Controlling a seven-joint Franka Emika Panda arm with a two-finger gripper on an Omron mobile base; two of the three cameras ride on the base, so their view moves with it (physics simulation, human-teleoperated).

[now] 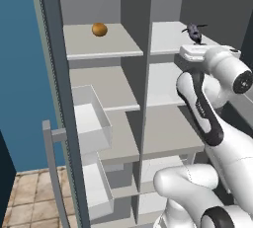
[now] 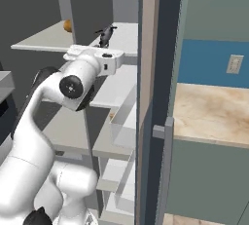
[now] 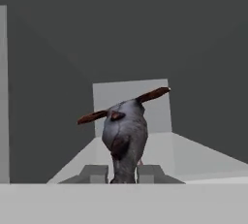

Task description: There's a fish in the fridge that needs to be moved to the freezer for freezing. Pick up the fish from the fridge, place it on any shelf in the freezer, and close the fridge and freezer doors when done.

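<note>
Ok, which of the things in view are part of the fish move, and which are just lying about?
Job:
- fish, clamped between the gripper tips
- top right shelf beneath it
- open door on the left

Lying about:
- orange ball on the top left shelf
- white door bins

A: Colours of the fish (image 3: 125, 138)?
B: Mottled dark grey body; 2 reddish-brown fins.
A: The ball (image 1: 99, 29)?
B: Orange-brown, plain.
A: Shelf (image 1: 101, 42) and door bins (image 1: 91, 118)?
B: Pale grey; white.
A: Wall (image 2: 214, 61)?
B: Blue.
</note>
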